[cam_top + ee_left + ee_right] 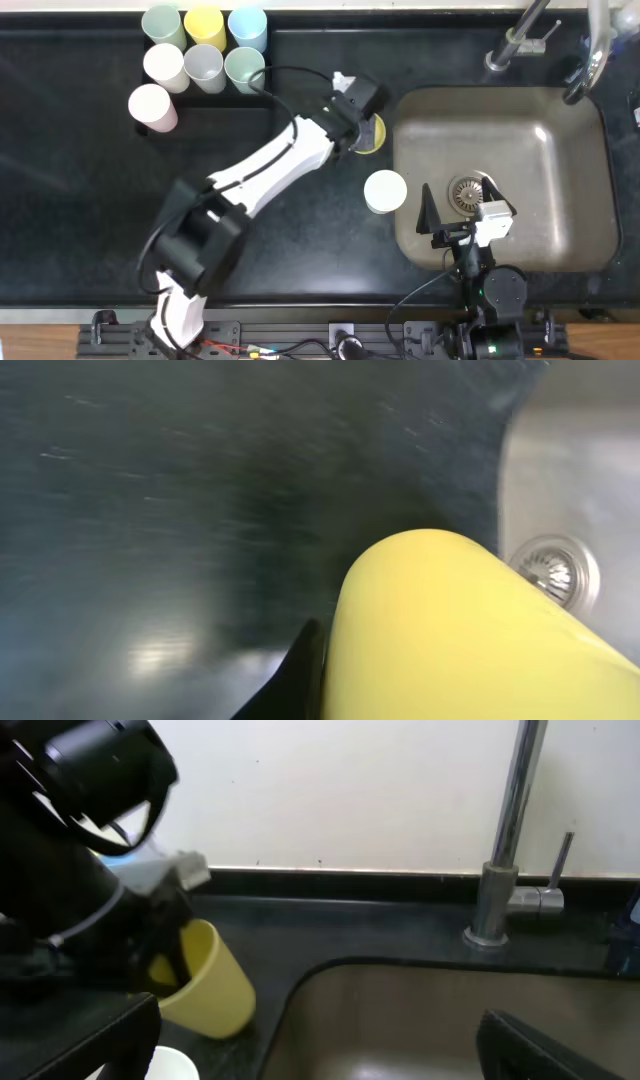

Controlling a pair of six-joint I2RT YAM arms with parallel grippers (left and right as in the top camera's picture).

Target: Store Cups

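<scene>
The left gripper (357, 122) was clamped on the rim of a tilted yellow cup (208, 982) above the black counter (80, 220), just off the 10 o'clock corner of the steel sink (560, 240). A white cup (385, 190) stood at the yellow cup's 5 o'clock. The right gripper (462, 203) hung over the sink basin, fingers spread wide with nothing between them. A cluster of pastel cups (205, 62) stood at the counter's 11 o'clock.
</scene>
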